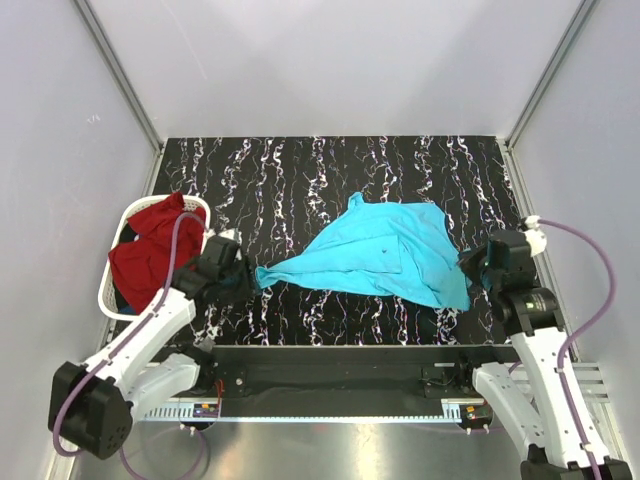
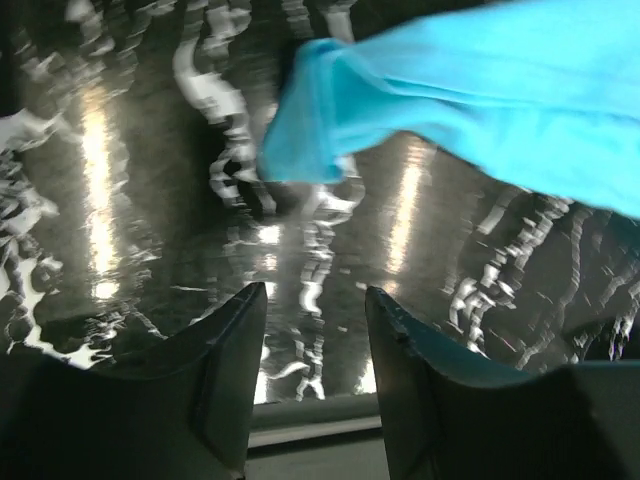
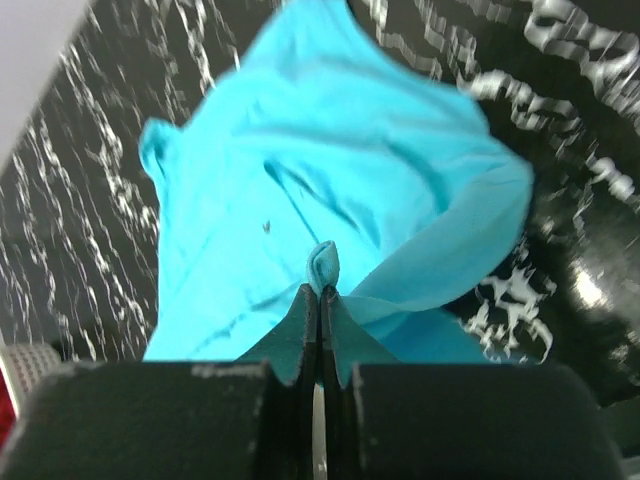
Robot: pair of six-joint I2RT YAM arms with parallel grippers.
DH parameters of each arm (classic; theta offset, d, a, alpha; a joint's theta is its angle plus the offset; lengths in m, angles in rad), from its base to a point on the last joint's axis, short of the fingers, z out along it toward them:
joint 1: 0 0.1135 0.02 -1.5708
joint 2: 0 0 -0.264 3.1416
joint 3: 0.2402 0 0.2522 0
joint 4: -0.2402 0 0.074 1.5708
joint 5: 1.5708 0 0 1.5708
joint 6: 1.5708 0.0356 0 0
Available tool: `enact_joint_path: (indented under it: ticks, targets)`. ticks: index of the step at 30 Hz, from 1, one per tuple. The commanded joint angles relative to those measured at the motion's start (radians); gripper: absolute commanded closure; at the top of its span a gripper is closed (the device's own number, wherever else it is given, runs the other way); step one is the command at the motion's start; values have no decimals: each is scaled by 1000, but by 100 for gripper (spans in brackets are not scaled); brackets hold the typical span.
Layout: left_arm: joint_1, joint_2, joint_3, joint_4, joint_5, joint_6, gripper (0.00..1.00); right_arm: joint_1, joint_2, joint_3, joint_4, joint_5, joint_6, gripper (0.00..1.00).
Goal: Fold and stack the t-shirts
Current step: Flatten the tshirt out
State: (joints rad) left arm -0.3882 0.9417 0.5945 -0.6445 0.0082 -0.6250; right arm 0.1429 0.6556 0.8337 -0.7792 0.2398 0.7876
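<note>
— While the right gripper (image 3: 321, 292) is clamped shut on a bunched fold of the turquoise shirt (image 1: 385, 250), what is the left gripper (image 2: 315, 296) doing?

— Its jaws stand fairly wide with nothing between them. The shirt's pointed tip lies on the table (image 1: 300, 170) just beyond the fingertips, toward 12 o'clock in the left wrist view, and is not touching them.

— Where does the shirt sit overall?

— From the table's centre out toward 3 o'clock. It is spread but skewed and wrinkled, with that tip drawn out toward 9 o'clock. The right gripper holds the shirt's 3 o'clock edge.

— And the red shirt (image 1: 150, 250)?

— It is heaped in the white basket (image 1: 108, 290) at 9 o'clock, with neither arm on it.

— So which step is this?

— I'd judge it to be laying the first shirt flat. No fold is made and nothing is stacked, so the task is at an early stage.

— What does the next move call for?

— Probably a fresh left-hand pinch on a hem or sleeve near 9 o'clock. The cloth is thin on a glossy top, so the approach should be low. The right grip should hold tension, or the shirt may bunch.
</note>
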Motion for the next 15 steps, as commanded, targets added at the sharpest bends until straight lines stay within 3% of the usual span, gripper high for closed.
enact_joint_path:
  ticks: [1,4,6,11,15]
  targets:
    - [-183,90,212,103,-100,74,51,-3,-2,-30,110,-134,62,100]
    - [-375,271,430,133,-210,195,52,-3,-16,-50,109,-120,49,100]
    - [-446,442,597,144,-180,304,57,-3,-53,-61,110,-96,44,100]
    - [-508,745,942,144,-145,389,62,-3,-141,-114,109,-57,87,100]
    - [-575,954,1131,138,-190,397,62,-3,-137,-125,103,-68,91,100]
